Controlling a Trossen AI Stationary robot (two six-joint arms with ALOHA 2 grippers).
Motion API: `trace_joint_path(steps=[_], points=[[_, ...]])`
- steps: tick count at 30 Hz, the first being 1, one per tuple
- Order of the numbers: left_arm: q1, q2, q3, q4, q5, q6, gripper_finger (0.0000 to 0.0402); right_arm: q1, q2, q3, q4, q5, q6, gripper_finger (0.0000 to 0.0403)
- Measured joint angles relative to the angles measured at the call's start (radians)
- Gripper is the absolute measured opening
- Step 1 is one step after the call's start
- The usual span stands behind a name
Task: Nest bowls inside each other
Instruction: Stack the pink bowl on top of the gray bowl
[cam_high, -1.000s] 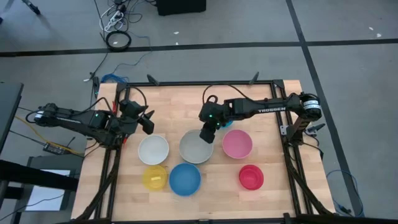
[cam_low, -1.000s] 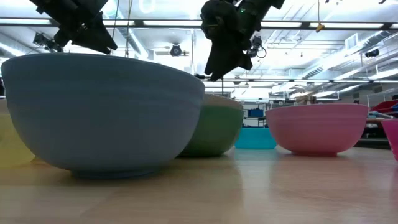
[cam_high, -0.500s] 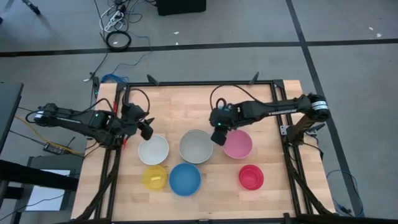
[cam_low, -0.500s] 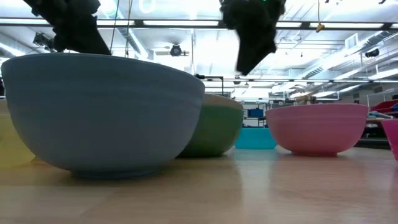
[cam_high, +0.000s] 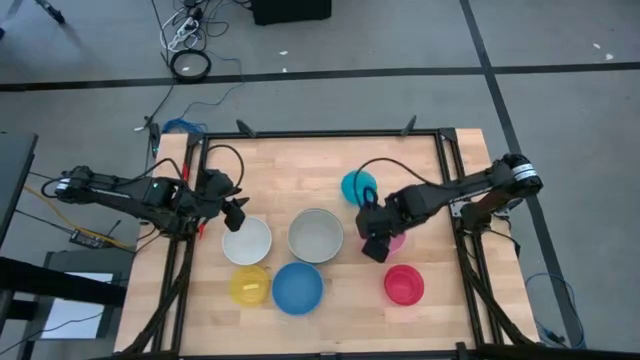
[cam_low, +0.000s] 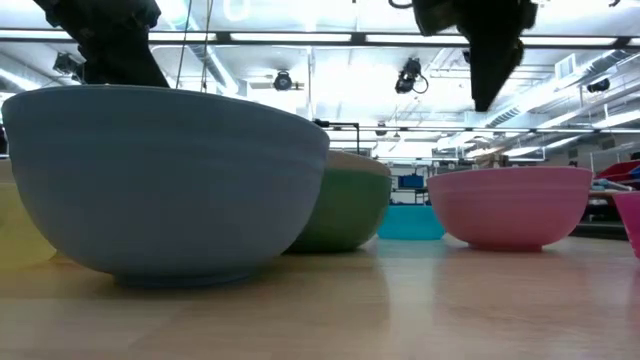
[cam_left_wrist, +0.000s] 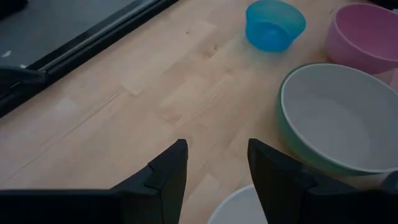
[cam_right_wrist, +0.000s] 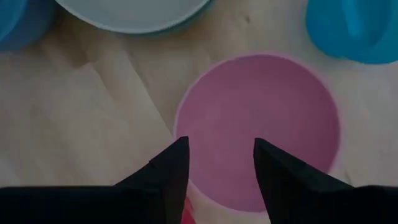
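Observation:
A grey bowl sits nested in the green bowl (cam_high: 316, 235) at the table's middle. To its left stands the white bowl (cam_high: 246, 240), and the yellow bowl (cam_high: 248, 284) and blue bowl (cam_high: 297, 287) stand nearer. The small cyan bowl (cam_high: 356, 186) is farther back and the red bowl (cam_high: 404, 284) is at the near right. My right gripper (cam_right_wrist: 217, 168) hangs open above the pink bowl (cam_right_wrist: 261, 124), pointing down and clear of it. My left gripper (cam_left_wrist: 214, 168) is open over bare wood by the white bowl's far rim (cam_left_wrist: 242, 208).
Black frame rails (cam_high: 320, 134) run round the wooden table. In the low view the blue bowl (cam_low: 165, 180) fills the front left, with the green bowl (cam_low: 345, 210) and the pink bowl (cam_low: 510, 205) behind. Bare wood lies along the far side (cam_high: 290, 170).
My right gripper has gone from above the grey-in-green bowl toward the table's right and near edge, stopping over the pink bowl; the cyan bowl behind it now shows. My left gripper has tipped further down toward the white bowl without shifting place.

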Motion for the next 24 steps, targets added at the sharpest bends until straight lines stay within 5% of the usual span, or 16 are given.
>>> trace_joint_path(steps=[19, 24], points=[[0.000, 0.000, 0.000, 0.009, -0.022, -0.004, 0.0177, 0.018, 0.001, -0.375, 0.537, -0.086, 0.113, 0.0180], [0.000, 0.000, 0.000, 0.010, -0.041, -0.004, 0.0177, 0.001, 0.001, -0.455, 0.636, -0.091, 0.111, 0.0155]])
